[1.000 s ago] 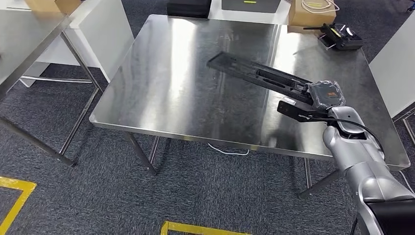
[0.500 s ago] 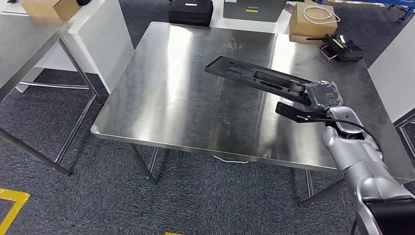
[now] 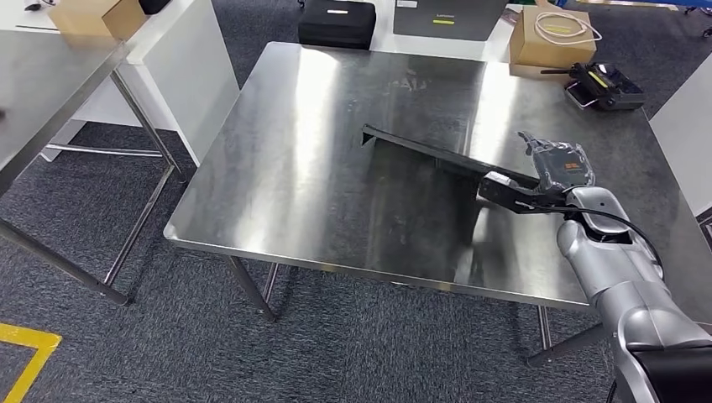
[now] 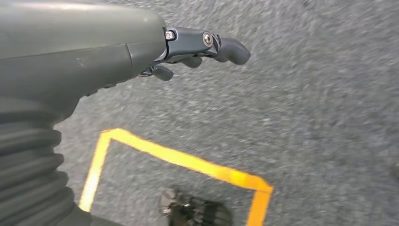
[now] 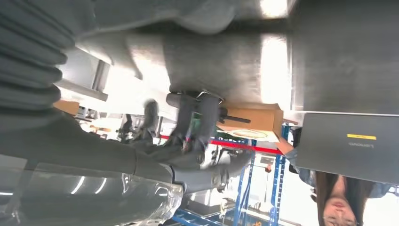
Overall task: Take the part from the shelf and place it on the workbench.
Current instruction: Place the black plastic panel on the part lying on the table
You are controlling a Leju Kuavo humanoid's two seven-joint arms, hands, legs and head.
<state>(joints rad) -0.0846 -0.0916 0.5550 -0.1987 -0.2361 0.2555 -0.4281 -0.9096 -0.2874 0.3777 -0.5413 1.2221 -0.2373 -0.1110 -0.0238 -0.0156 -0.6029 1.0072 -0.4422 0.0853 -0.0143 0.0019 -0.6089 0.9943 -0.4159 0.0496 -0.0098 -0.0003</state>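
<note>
Head view first: my right robot hand sits over the right part of the desk, wrapped in clear film, and it is letting go of the near right end of the part. That part is a long, flat black piece; I see it nearly edge-on, running from the hand toward the far left across the middle of the desk, its far end pointing up-left. I cannot tell whether it touches the steel surface or hangs just above it. The silver right arm comes in from the near right corner.

My left robot hand hangs low over grey carpet, fingers loosely apart with nothing in them, above a yellow floor marking.

Farther out, on the far right corner of the desk, lies a black remote controller. Behind it a cardboard box carries a coil of white cable. A black case stands on the floor past the far edge. Another steel table stands at the far left. In the right wrist view a person stands beyond the desk.
</note>
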